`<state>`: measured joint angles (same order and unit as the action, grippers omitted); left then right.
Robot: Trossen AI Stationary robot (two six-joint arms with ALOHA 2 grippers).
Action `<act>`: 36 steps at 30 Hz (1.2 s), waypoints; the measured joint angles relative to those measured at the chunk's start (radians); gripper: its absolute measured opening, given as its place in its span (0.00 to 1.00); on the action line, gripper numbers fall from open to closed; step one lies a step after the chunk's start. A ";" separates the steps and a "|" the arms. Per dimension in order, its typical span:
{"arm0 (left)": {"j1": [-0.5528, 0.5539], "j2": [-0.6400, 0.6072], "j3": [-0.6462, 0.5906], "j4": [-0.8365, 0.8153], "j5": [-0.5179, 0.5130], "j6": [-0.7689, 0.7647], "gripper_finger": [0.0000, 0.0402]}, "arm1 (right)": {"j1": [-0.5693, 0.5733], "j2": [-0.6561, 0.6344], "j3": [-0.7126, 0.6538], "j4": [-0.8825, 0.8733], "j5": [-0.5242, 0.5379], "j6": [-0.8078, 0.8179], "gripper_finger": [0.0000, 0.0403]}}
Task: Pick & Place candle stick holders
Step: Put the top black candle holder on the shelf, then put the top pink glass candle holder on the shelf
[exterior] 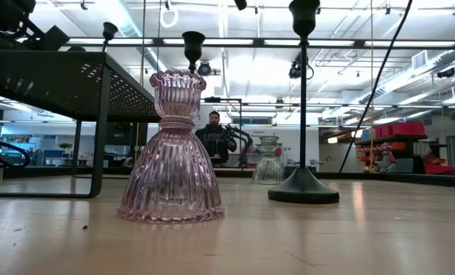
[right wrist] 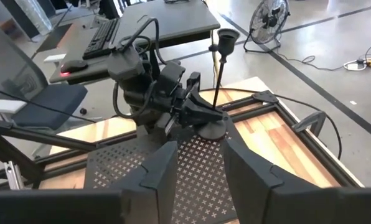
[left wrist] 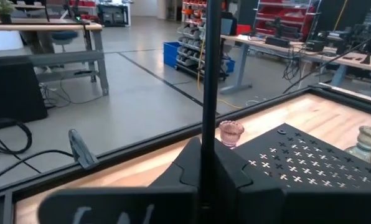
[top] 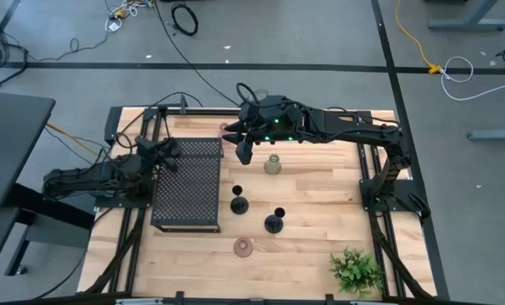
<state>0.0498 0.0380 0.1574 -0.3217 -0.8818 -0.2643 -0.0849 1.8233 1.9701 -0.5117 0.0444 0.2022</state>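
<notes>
On the black perforated stand (top: 186,191), near its far left corner, a black candle stick holder (right wrist: 218,81) stands upright with my left gripper (right wrist: 205,118) shut on it. My right gripper (right wrist: 198,168) hangs open above the table's far middle, facing the stand, nothing between its fingers. Two more black holders (top: 239,203) (top: 274,222) stand on their round bases mid-table. A green glass holder (top: 272,164) stands beside my right gripper. One pink glass holder (top: 243,246) sits toward the near edge and another (left wrist: 231,132) at the far edge. My left gripper pinches the black holder's thin stem (left wrist: 207,124) between its two fingers, low down just above the round base (right wrist: 211,129). The fingers come level from the table's left and lie across the stem. The holder stays upright, its base down at the stand's top.
A green leafy plant (top: 354,269) stands at the near right corner. The black frame rails (top: 380,182) run along the table's sides. Bare wood lies right of the holders and between the stand and the near edge.
</notes>
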 joint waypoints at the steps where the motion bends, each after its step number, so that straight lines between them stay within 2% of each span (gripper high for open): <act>1: 0.000 0.000 0.000 -0.001 0.000 -0.009 0.05 | 0.000 0.000 0.000 0.000 0.000 -0.001 0.32; 10: 0.000 0.001 -0.001 -0.002 0.063 -0.013 0.08 | 0.000 0.000 0.000 0.001 0.000 -0.001 0.32; 16: 0.000 0.001 0.004 0.010 0.070 -0.015 0.12 | 0.000 0.000 0.000 0.001 0.000 -0.002 0.32; 21: 0.000 0.001 0.038 0.000 -0.006 -0.012 0.24 | 0.000 0.000 0.000 0.000 0.000 -0.002 0.32; 24: 0.000 0.001 0.066 0.002 -0.016 -0.005 0.33 | 0.000 0.000 0.000 0.000 0.000 -0.004 0.32; 29: 0.000 0.001 0.081 0.004 0.012 -0.003 0.45 | 0.000 0.000 0.000 -0.001 0.000 -0.013 0.32; 33: 0.000 0.001 0.081 0.013 0.081 -0.018 0.51 | 0.000 0.000 0.000 -0.003 0.000 -0.024 0.32; 36: 0.000 0.001 0.081 0.035 0.094 -0.018 0.54 | 0.000 0.000 0.000 -0.006 0.000 -0.027 0.32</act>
<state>0.0494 0.0391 0.2385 -0.2862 -0.7873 -0.2824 -0.0853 1.8236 1.9697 -0.5174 0.0445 0.1749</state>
